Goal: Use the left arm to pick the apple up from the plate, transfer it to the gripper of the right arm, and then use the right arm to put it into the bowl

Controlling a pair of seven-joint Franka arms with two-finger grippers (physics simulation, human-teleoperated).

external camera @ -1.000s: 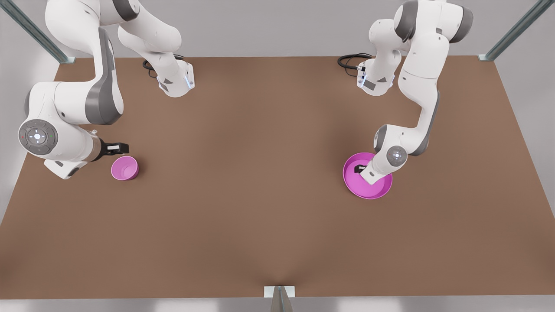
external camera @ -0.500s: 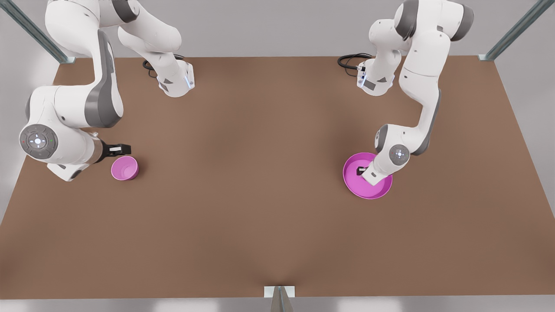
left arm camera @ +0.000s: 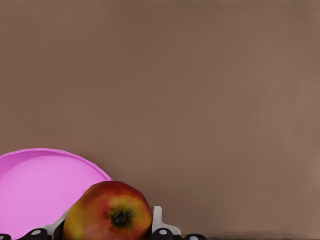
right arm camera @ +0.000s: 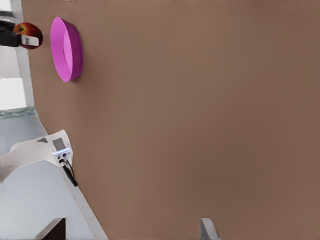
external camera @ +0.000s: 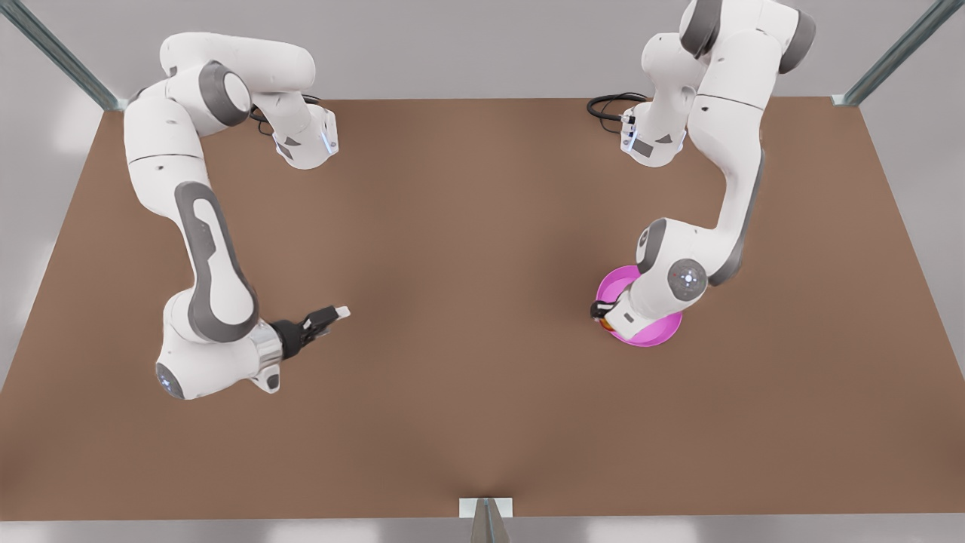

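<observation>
In the front view the left tool (external camera: 601,315) sits at the edge of the plate (external camera: 654,332) on the front view's right, with a sliver of red and orange at its tip, mostly covered by the white wrist. The left wrist view makes that plain: the apple (left arm camera: 108,211) is clamped between the pale fingertips (left arm camera: 157,220), stem end facing the camera, the jaws closed only as far as the fruit's width allows. In that view the plate (left arm camera: 30,170) lies behind and to one side of the apple. From the right wrist view, looking across the bench (right arm camera: 200,100), the apple (right arm camera: 29,34) appears held just apart from the plate (right arm camera: 66,49), clear of its rim, with the left tool (right arm camera: 15,36) gripping it.

The right tool (external camera: 326,317) hangs over bare bench (external camera: 467,249) well away from the plate, toward the front view's left, pointing towards the plate. Its fingers (external camera: 340,311) are wide apart and hold nothing.
</observation>
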